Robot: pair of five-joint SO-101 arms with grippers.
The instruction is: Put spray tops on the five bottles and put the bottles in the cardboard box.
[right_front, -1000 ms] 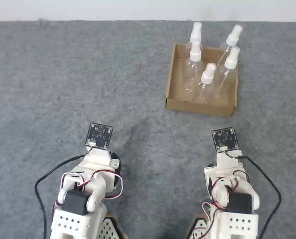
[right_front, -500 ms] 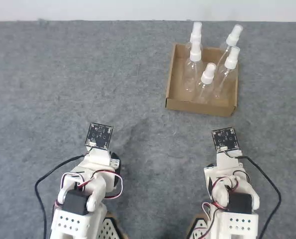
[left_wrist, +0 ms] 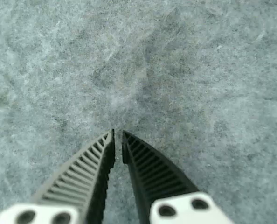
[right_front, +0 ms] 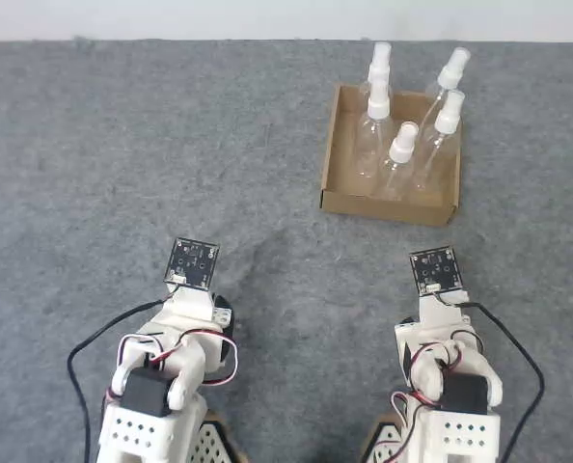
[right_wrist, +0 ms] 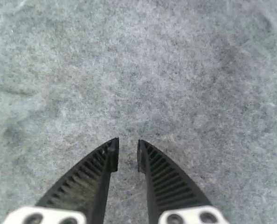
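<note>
Ground: grey carpet [right_front: 122,145], felt-like with a short mottled nap, laid over the table. First arm [right_front: 166,371], high view: white moulded plastic shell, rounded joint housings, one black block at the base, thin red and white leads, a looping black cable [right_front: 79,359]. It is folded back on itself, well apart from the cardboard box [right_front: 388,206], on the box's near side and off to its left. A small square black circuit board [right_front: 192,262] at its wrist end faces up. This is the left arm. The left gripper [left_wrist: 118,136] has two black tapering fingers [left_wrist: 82,179], ribbed along their upper faces, on white bases with screw holes. It hangs over bare carpet, jaws drawn to a thin slit, gripping nothing. The cardboard box is brown card, shallow, open-topped and roughly square. Five bottles [right_front: 399,166] of clear plastic, slim and cylindrical, stand close together inside the box toward its far and right walls. Each is capped with a white spray top [right_front: 403,142]. Second arm [right_front: 448,376]: same build, likewise folded, on the box's near side in line with its right half, well apart. The right gripper [right_wrist: 128,148] has matching black ribbed fingers over carpet, jaws nearly closed with a slightly wider slit, gripping nothing.
</note>
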